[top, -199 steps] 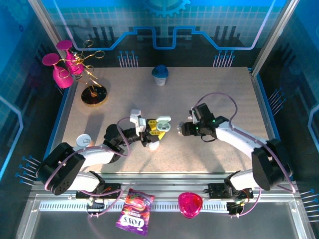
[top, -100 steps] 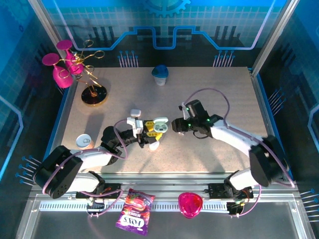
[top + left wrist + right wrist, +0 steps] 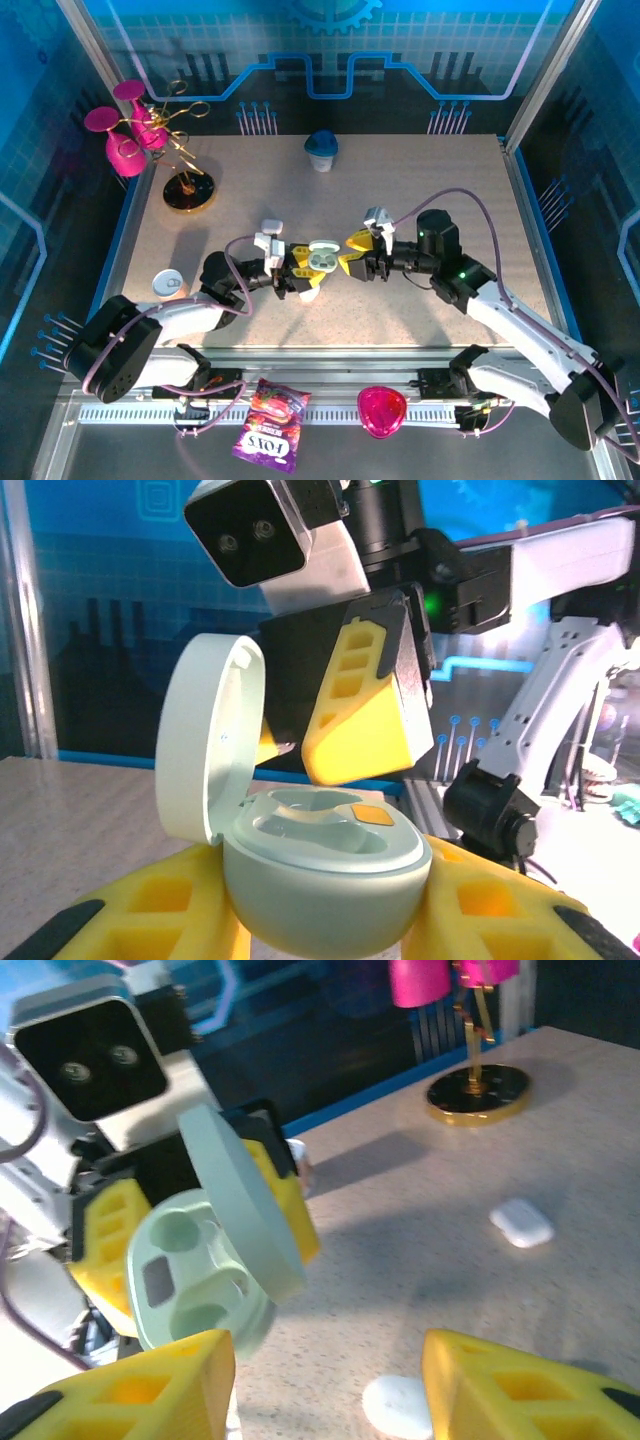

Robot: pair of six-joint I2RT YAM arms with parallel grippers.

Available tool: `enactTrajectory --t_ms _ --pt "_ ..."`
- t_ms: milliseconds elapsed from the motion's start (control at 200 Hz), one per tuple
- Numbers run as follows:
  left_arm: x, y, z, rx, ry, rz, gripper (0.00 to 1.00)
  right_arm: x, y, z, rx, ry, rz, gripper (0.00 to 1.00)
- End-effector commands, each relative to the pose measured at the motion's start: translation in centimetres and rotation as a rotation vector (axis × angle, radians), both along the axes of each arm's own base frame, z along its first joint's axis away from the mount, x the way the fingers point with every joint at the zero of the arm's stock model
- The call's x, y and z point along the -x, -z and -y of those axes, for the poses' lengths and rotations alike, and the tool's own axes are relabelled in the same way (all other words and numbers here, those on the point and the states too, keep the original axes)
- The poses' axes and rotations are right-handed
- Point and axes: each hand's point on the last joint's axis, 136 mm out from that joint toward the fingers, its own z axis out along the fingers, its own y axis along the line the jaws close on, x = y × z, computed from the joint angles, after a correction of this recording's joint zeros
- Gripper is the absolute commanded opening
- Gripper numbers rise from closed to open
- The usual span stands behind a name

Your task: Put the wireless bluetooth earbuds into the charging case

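Observation:
My left gripper (image 3: 310, 266) is shut on the mint charging case (image 3: 322, 258), holding it well above the table. The left wrist view has the case (image 3: 330, 880) sitting between my yellow fingers (image 3: 150, 910), its lid (image 3: 205, 740) swung open to the left. Both wells look empty. My right gripper (image 3: 357, 257) stands open directly right of the case, and one of its yellow fingertips (image 3: 360, 720) is just beside it. In the right wrist view the case (image 3: 185, 1270) lies ahead-left of the gripper (image 3: 330, 1380), whose fingers hold nothing. The earbuds are out of view.
A white pebble-like piece (image 3: 400, 1405) lies on the table under my left gripper. Another white piece (image 3: 522, 1222) lies farther off. A gold stand with pink cups (image 3: 188, 190) is at back left, a blue-topped cup (image 3: 321, 150) at the back, a white disc (image 3: 168, 283) at left.
The right arm has swung round and brought its gripper left up to the open case, its jaws narrowing a little. The left gripper has kept hold of the case, shifting slightly.

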Motion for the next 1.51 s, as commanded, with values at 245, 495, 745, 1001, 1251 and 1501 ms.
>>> enactTrajectory --t_ms 245,495,745,1001,1251,1501 --pt "0.7 -1.0 0.4 0.002 0.095 0.0 0.19 1.5 -3.4 -2.8 -0.054 -0.208 0.085 0.32" --pt "0.5 -0.8 0.5 0.0 0.095 -0.013 0.2 1.6 -3.8 -2.9 -0.038 -0.213 0.105 0.08" --pt "0.1 -0.4 0.7 -0.004 0.093 -0.042 0.29 1.9 -3.8 -2.6 0.016 -0.185 0.148 0.05" --pt "-0.1 -0.4 0.8 -0.001 0.092 -0.062 0.46 1.4 -3.6 -2.4 0.092 -0.131 0.186 0.03" --pt "-0.4 -0.2 0.9 -0.004 0.094 -0.083 0.52 1.0 -3.8 -2.6 0.121 -0.09 0.221 0.01" --pt "-0.5 -0.4 1.0 0.0 0.097 -0.092 0.42 0.8 -4.0 -2.7 0.109 -0.075 0.235 0.0"
